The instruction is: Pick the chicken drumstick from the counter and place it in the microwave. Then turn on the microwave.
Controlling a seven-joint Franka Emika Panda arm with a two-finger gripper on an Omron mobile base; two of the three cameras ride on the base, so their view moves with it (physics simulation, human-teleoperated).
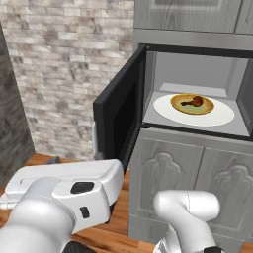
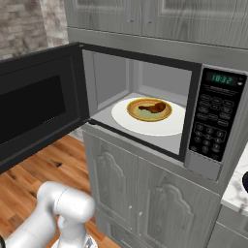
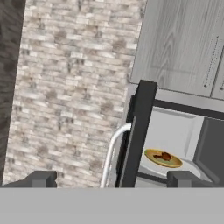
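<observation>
Nearest to us, the white arm (image 1: 59,202) lies low in front of the cabinet, with its elbow (image 2: 65,206) rising at the bottom of the right base view. In the hand view we see the gripper (image 3: 111,178) with its two dark fingertips (image 3: 41,178) standing wide apart and nothing between them; the fingers are fully open and hold nothing. The microwave door's edge and handle lie beyond the gap between the tips.

Next we find the microwave door (image 2: 34,104), a black windowed panel swung fully open toward the left. Its curved pale handle (image 3: 111,151) shows on the outer face in the hand view. Below the oven, we note the grey panelled cabinet fronts (image 2: 140,193), and at floor level the wooden floor (image 2: 34,169).

Farther in, the microwave (image 2: 213,167) stands open. On its floor sits the white turntable (image 1: 220,116). On the turntable rests a yellow-brown bowl (image 2: 167,114), and the chicken drumstick (image 2: 154,107) lies inside that bowl, well clear of the gripper. To the right of the cavity we see the keypad (image 2: 209,131) with a green display (image 2: 222,79) above it.

At the far right edge, a corner of the marbled counter (image 2: 236,191) shows. Farthest on the left stands the brick wall (image 1: 69,64), and grey upper cabinets (image 2: 160,17) run above the oven.
</observation>
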